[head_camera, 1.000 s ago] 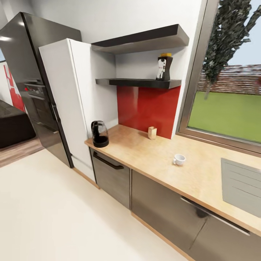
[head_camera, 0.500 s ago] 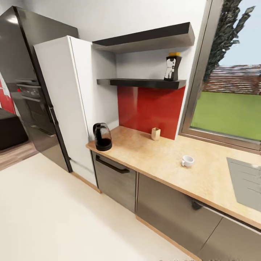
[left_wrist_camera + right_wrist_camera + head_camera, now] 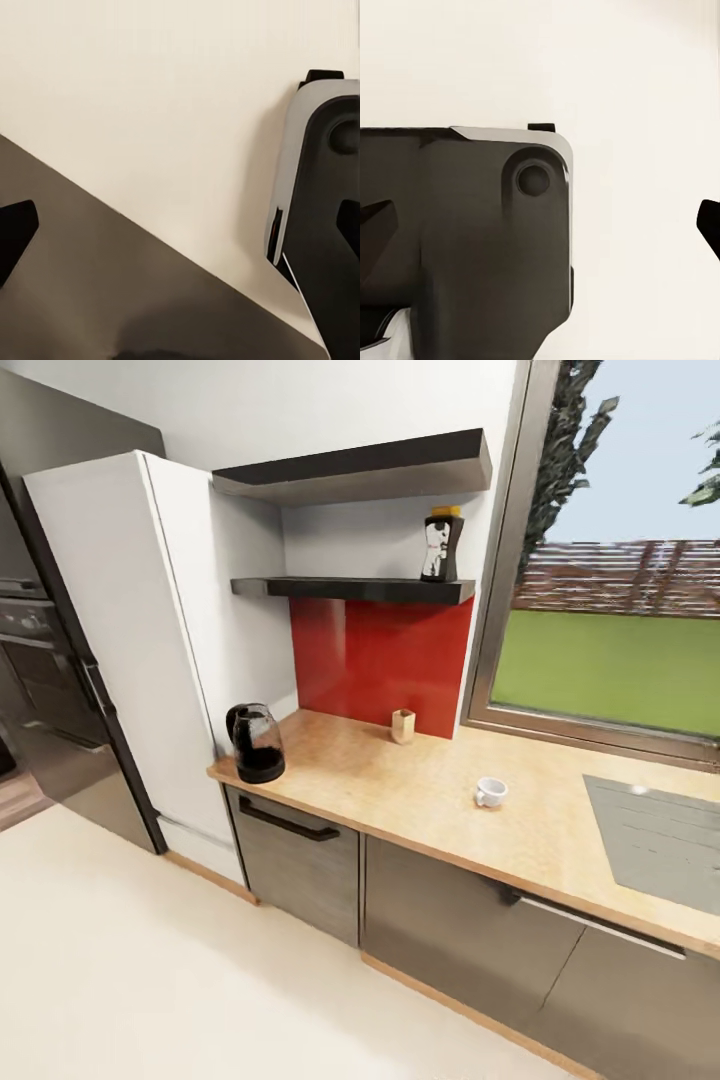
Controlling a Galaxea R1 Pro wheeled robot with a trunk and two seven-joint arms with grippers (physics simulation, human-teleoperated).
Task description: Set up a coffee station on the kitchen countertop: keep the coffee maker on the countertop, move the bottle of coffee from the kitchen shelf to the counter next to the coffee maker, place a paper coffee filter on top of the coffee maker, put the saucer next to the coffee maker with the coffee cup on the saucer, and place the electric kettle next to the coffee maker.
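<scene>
On the kitchen countertop: one electric kettle, one coffee cup; both claws apart.

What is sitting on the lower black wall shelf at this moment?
Only the bottle of coffee stands on the lower black shelf, near its window end. The rest of the visible shelf top looks bare, though the camera sits low, so anything flat further back cannot be ruled out.

Tall white cabinet; dark oven column beside it; red backsplash panel; small tan holder before the panel; window; grey sink; cream floor.
</scene>
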